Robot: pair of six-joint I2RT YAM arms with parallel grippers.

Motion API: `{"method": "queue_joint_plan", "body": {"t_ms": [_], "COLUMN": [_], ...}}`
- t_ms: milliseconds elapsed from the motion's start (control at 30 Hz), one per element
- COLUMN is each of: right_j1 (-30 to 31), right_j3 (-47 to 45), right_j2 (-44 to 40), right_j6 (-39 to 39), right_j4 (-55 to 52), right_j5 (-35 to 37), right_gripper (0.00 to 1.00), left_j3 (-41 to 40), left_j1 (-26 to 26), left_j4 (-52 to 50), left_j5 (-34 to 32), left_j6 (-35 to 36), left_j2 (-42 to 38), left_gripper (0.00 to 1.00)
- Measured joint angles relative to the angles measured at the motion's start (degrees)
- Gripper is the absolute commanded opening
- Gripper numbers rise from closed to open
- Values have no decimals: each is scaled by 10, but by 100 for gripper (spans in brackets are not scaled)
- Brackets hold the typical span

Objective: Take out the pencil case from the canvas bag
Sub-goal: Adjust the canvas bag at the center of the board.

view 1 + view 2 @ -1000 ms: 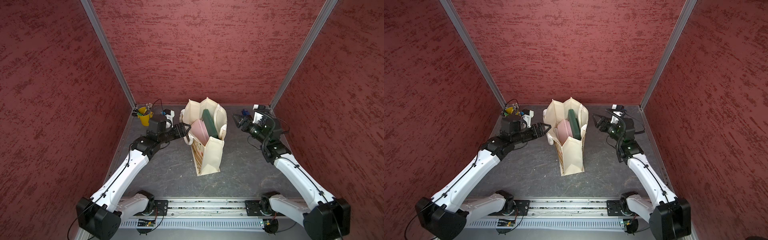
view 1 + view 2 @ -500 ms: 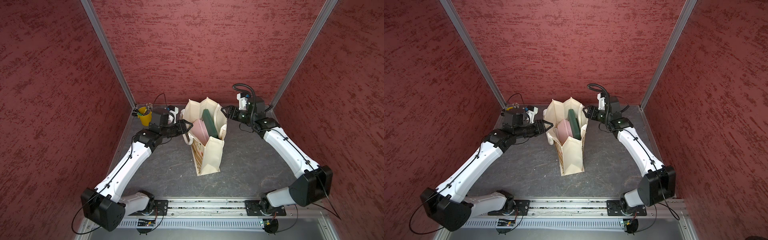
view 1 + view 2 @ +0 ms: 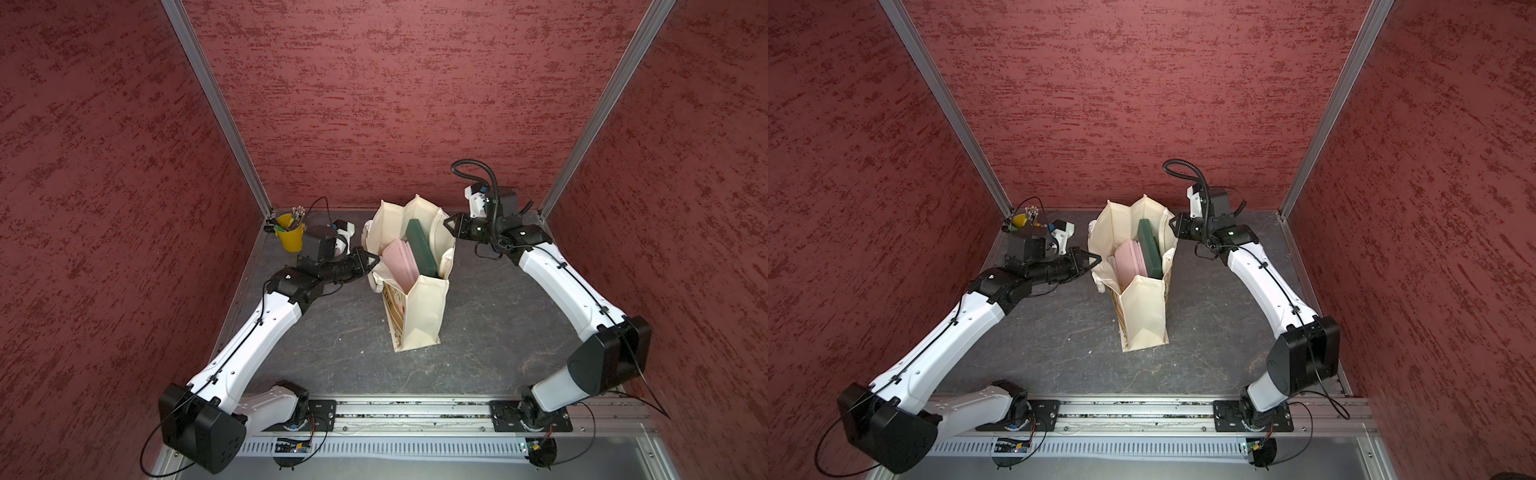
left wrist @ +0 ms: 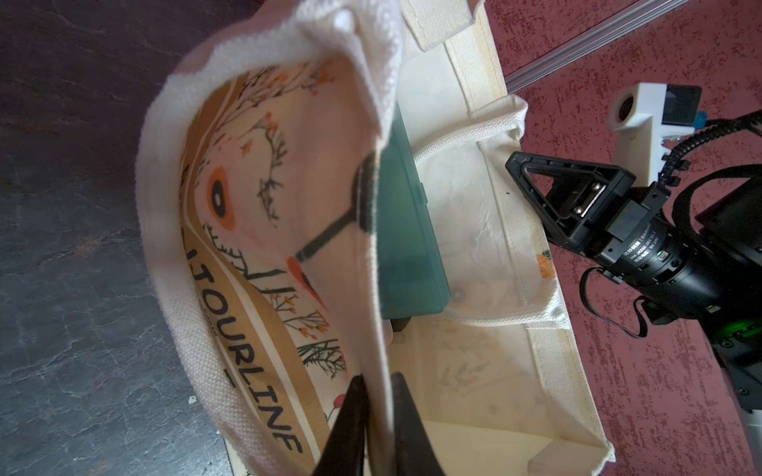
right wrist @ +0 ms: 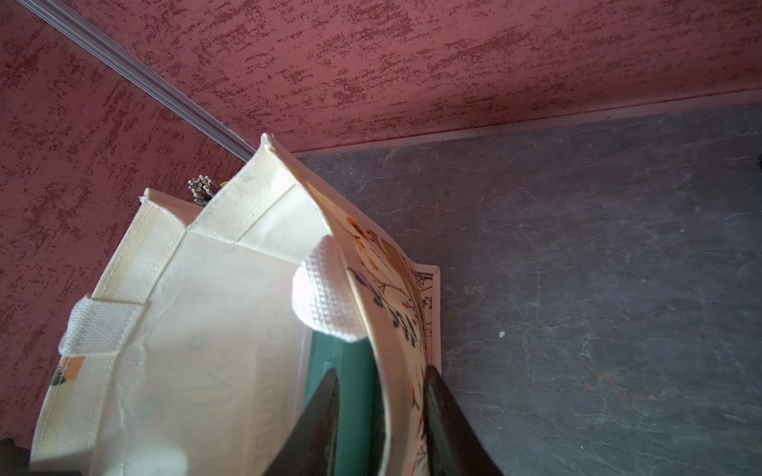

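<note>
Left claw [image 3: 374, 261] is pinched tight on the rim of the canvas bag [image 3: 419, 316], at the 9 o'clock side of its mouth. In the left wrist view the wall sits squeezed between both fingers. That arm's elbow is out at 7 o'clock, the long forearm reaches in toward the bag, and the wrist is bent so the claw lies level and points toward 3.

My right claw [image 3: 446, 222] meets the mouth at 2 o'clock. Its fingers are spread, one inside the wall and one outside, with a gap showing on the inner side. That arm bows out through an elbow at 4 o'clock, claw pointing toward 9.

Count: two arms and one bag, upright mid-desk [image 3: 345, 332], mouth wide. One pencil case [image 3: 419, 245] — dark green, hard-shelled — stands on end inside, by the 3 o'clock wall. Pink flat pieces [image 3: 398, 262] lean beside it toward 9; I cannot tell how many. One yellow bucket [image 3: 289, 237] sits at 10 o'clock in the far corner, well apart from the bag.
</note>
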Motion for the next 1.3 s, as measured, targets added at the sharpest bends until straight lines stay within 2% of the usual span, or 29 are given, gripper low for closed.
{"method": "queue_joint_plan", "body": {"t_ms": [133,267,367,567,767,933,1000,1133,1200,1267,1300], "right_j1": [7,16,25,46,70,93,104,120,124,126,127], "right_j3": [33,65,101,180,310,416,435,438,429,401,382], "right_j2": [29,54,81,141,231,303,318,320,316,302,292], "right_j6": [-7,-15,-20,-27,-35,-45,-55,-80,-92,-102,-106], "right_j4": [-4,-12,-18,-30,-64,-86,-87,-87,-80,-62,-52], "right_j5": [1,3,3,2,0,-16,-25,-31,-31,-30,-30], "right_gripper": [23,11,8,6,5,4,4,3,3,3,3], "left_j3": [0,-9,-16,-38,-71,-104,-108,-110,-114,-119,-125], "left_j1": [-3,-8,-14,-37,-74,-113,-122,-126,-127,-127,-127], "left_j4": [2,14,21,40,45,61,65,64,59,52,50], "left_j5": [-6,-12,-15,-42,-110,-169,-178,-194,-205,-219,-227], "left_j6": [-6,-20,-35,-68,-103,-135,-143,-153,-155,-162,-164], "left_j2": [0,-7,-17,-42,-92,-128,-131,-137,-148,-162,-171], "left_gripper": [8,9,8,7,6,9,17,23,44,55,56]}}
